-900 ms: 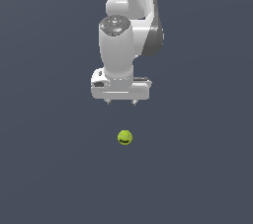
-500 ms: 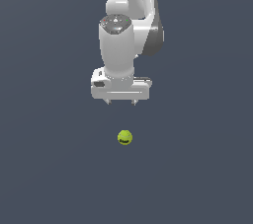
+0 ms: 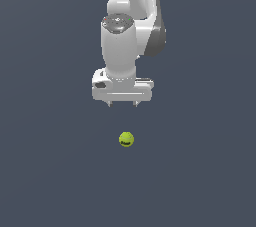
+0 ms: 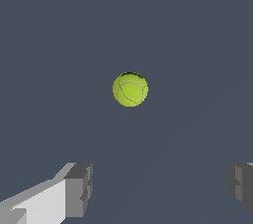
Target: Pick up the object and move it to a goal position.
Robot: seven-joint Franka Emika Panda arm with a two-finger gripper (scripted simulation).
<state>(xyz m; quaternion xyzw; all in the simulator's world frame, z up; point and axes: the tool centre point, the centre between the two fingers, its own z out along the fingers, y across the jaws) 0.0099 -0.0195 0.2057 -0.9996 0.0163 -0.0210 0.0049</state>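
Ball, round, yellow-green with pale seam lines and a dark mark, on flat grey floor. White gripper above ball, fingers spread wide, holding and touching nothing.

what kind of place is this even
Most likely a bare simulated test scene, not a real room: a flat, featureless grey ground with no walls or furniture, one white robot arm with its pincer open, and a single yellow-green ball lying below it.
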